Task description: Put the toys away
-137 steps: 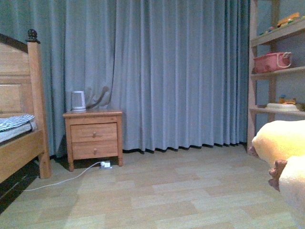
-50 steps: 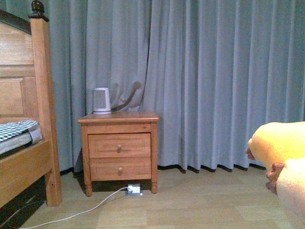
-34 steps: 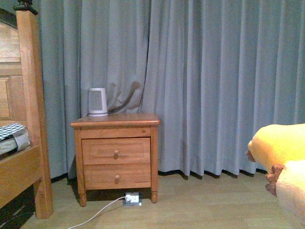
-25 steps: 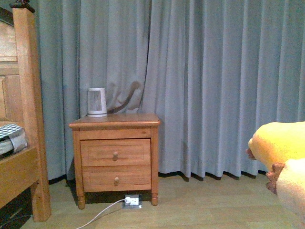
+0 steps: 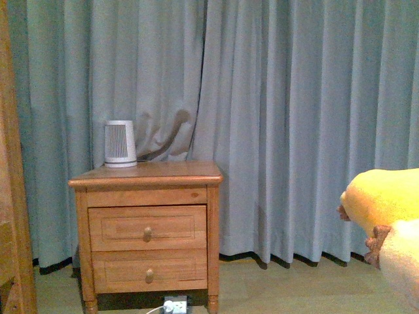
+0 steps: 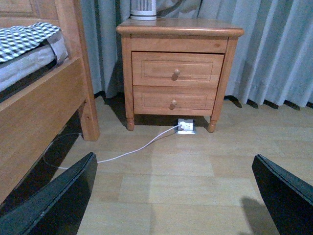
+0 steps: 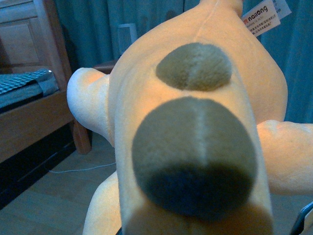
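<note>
The orange-yellow plush animal [image 5: 386,203] juts in at the right edge of the front view, held above the floor, with reddish-brown paw tips [image 5: 377,242]. In the right wrist view the plush animal [image 7: 195,127] fills the frame, with two brown patches and a white tag [image 7: 261,14]. My right gripper is shut on it; its fingers are partly hidden behind the plush. My left gripper [image 6: 178,196] is open and empty above the wooden floor; its dark fingers [image 6: 58,200] stand wide apart.
A wooden nightstand [image 5: 149,229] with two drawers stands before grey-blue curtains [image 5: 294,98], a small white device [image 5: 120,143] on top. A socket [image 6: 186,126] with a white cable lies at its foot. A wooden bed [image 6: 34,98] stands beside it.
The view has moved closer to the nightstand and turned; the shelf at the right left the view and the bedpost slid to the left edge. The plush stays at the right edge.
</note>
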